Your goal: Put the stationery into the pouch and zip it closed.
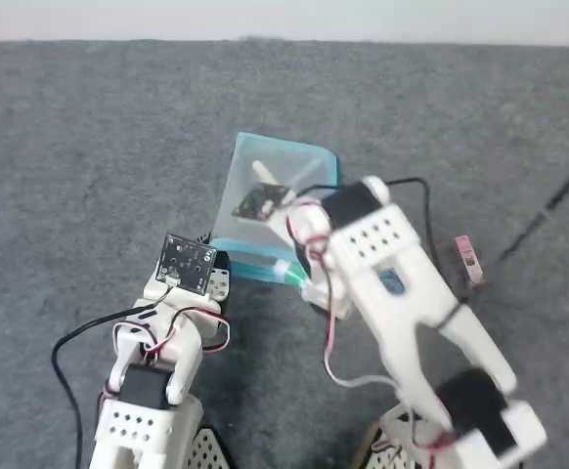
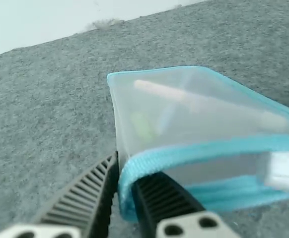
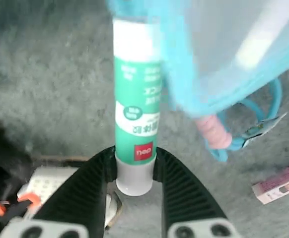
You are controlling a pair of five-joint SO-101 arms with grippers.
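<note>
A translucent pouch (image 1: 265, 205) with blue trim lies mid-table. My left gripper (image 2: 126, 191) is shut on the blue zipper edge at the pouch's (image 2: 194, 114) near corner, and it shows in the high view at the pouch's left corner (image 1: 218, 266). A pale stick (image 2: 184, 96) and a greenish item lie inside. My right gripper (image 3: 134, 156) is shut on a green and white glue stick (image 3: 136, 109), whose far end sits at the pouch's (image 3: 224, 49) blue mouth. From above, the right gripper (image 1: 302, 266) is at the pouch's near edge.
A pink eraser (image 1: 468, 259) lies on the grey mat to the right of the right arm, and it also appears in the right wrist view (image 3: 282, 182). A black cable tie sticks out from the right arm. A pink and blue item with blue loops lies on the mat near the pouch.
</note>
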